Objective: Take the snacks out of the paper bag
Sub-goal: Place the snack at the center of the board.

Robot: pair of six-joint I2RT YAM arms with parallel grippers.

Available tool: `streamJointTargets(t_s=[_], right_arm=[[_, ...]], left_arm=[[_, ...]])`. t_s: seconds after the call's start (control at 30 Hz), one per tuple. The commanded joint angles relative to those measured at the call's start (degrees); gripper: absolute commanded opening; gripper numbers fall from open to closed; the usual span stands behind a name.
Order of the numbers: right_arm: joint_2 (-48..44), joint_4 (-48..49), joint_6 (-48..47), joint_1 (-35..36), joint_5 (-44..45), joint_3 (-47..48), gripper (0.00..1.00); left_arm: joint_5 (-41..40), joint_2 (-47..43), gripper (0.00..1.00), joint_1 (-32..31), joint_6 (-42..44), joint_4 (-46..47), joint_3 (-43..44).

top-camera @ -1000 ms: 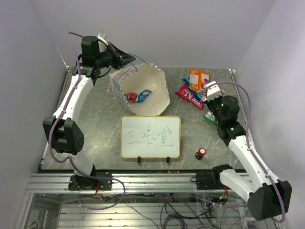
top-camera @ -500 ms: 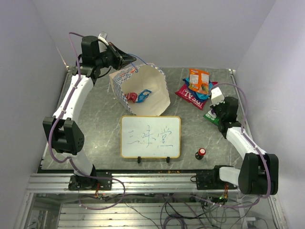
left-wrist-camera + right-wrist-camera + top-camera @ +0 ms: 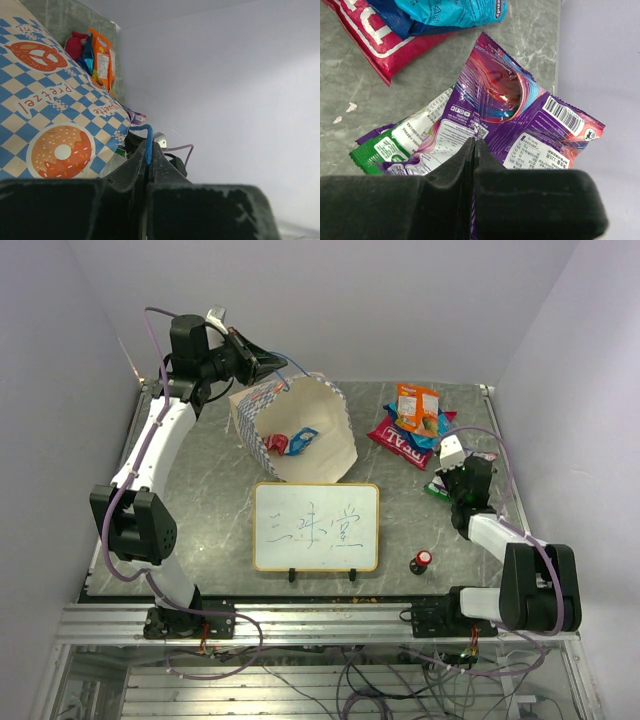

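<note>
Far left, my left tool (image 3: 271, 364) is clamped shut on the blue cord handle (image 3: 142, 128) of the paper bag (image 3: 328, 445), up at the back of the surface (image 3: 210, 500). On the wrist view the cord runs right between the closed fingers. The bag mouth gapes toward the top camera. Two snacks are inside, a small red packet (image 3: 277, 444) touching a small blue packet (image 3: 304, 436). The bag's outside is blue-white check with a donut print, a pretzel print and the word "Pretzel".

Just in front of the bag a framed whiteboard (image 3: 316, 527) stands on two small feet, between the bag and the arm bases. It carries blue handwritten characters I can't read for sure. Right of it, near the front edge, is a red-capped black knob (image 3: 422, 560).

Right side has a pile of snacks out on the surface. An orange packet (image 3: 417, 403) is at the back, and a teal packet (image 3: 455, 10) lies over a big red packet (image 3: 380, 47) with white letters that are cut off. Nearer the right edge, a purple packet (image 3: 520, 110) with a barcode and tiny unreadable print overlaps a green packet (image 3: 372, 152).

My right tool (image 3: 474, 142) is over the purple one, fingers pressed together with it pinched between them.
</note>
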Motion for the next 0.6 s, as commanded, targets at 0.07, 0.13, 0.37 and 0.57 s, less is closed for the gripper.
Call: streamJointTargets(t_s=[0.07, 0.13, 0.37, 0.57], right_arm=[[-0.9, -4.9, 3.2, -0.3, 2.5, 2.9, 0.00], [-4.0, -8.2, 4.6, -0.3, 1.6, 4.3, 0.06], [-15.2, -17.2, 7.0, 0.6, -3.8, 5.5, 0.44], [-17.5, -22.3, 6.3, 5.4, -10.8, 10.0, 0.55]], left_arm=[[2.1, -0.6, 0.07, -1.2, -1.2, 4.5, -2.1], [1.8, -1.1, 0.07, -1.5, -0.5, 3.7, -2.8], [1.5, -2.1, 0.07, -2.9, 0.7, 2.8, -3.9], [0.5, -2.8, 0.07, -2.9, 1.8, 1.2, -4.1]])
